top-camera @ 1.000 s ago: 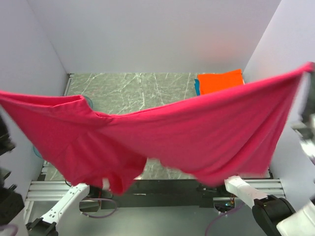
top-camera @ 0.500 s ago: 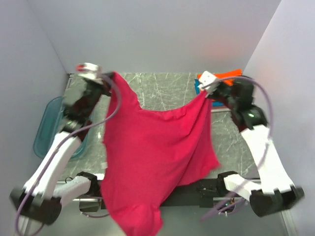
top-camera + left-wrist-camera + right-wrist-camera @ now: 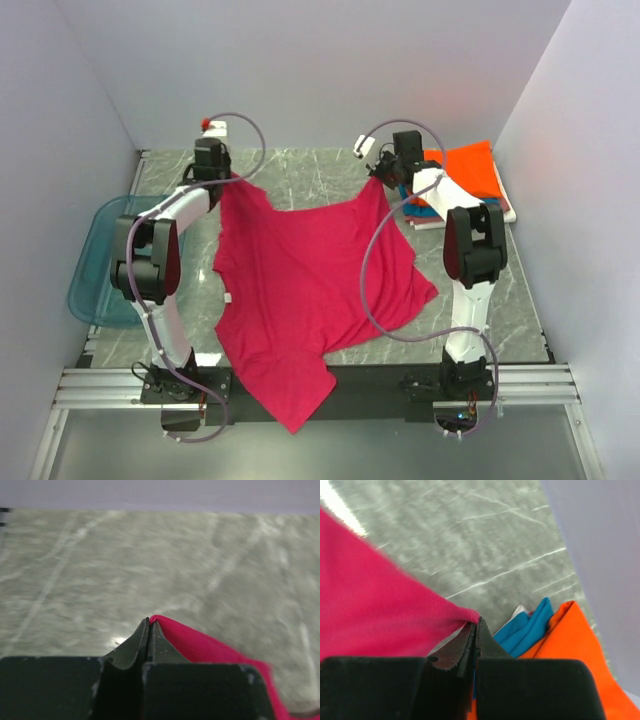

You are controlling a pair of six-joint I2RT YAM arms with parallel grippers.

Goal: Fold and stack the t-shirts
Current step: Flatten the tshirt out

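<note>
We see left gripper (image 3: 149, 623) & right gripper (image 3: 476, 623) each clamped on a far corner of magenta-red t-shirt (image 3: 300, 280), spread on surface (image 3: 300, 172), sleeve overhanging near edge; folded orange t-shirt (image 3: 470, 166) far right.

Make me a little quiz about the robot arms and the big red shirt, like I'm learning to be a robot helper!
1. True or false: the left gripper and the right gripper are each shut on an edge of the red t-shirt.
2. Which colour lies on top of the folded stack at the far right of the table? A white, B orange, C green.
3. Fill in: the blue tray sits on the robot's ____ side.
Key: 1 true; 2 B; 3 left.
</note>
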